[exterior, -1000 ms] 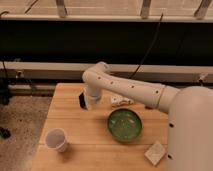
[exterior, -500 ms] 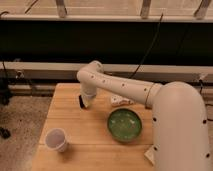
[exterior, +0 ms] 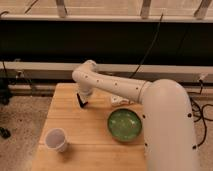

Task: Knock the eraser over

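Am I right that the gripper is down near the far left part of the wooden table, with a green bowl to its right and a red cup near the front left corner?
Not quite: the cup is white, not red, as the camera view shows. The gripper is indeed down near the far left part of the wooden table, with the green bowl to its right.

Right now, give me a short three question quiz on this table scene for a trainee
1. True or false: the gripper is at the table's far left part.
2. Which lies nearest the camera: A green bowl, B white cup, C gripper?
3. Fill in: the arm reaches in from the ____ side of the view.
Key: 1 true; 2 B; 3 right.
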### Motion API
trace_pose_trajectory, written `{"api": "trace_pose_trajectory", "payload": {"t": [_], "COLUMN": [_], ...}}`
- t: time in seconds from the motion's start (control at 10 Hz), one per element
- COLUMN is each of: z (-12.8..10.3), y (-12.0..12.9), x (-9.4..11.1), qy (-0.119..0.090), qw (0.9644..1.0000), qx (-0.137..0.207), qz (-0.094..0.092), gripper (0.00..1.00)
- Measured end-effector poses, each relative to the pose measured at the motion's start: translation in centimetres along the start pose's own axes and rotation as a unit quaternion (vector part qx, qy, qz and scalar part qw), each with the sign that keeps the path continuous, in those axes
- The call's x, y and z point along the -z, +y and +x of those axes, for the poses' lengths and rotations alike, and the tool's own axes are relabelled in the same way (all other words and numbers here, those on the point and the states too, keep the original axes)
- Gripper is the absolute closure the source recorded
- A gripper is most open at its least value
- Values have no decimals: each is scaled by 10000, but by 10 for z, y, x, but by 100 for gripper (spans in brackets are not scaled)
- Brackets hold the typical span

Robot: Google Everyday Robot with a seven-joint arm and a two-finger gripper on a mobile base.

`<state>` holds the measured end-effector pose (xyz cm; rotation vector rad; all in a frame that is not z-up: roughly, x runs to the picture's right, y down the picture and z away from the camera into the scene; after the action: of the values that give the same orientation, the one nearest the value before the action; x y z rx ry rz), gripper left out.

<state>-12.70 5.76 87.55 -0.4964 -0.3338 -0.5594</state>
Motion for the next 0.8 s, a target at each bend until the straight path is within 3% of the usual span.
{"api": "trace_pose_trajectory", "payload": {"t": [0.6, 0.8], "z": [0, -11], "y": [-55, -71], "x": [11, 20], "qy": [163, -31], "qw": [9995, 9997], "qx": [77, 175], "qz": [278, 181], "gripper": [100, 100]}}
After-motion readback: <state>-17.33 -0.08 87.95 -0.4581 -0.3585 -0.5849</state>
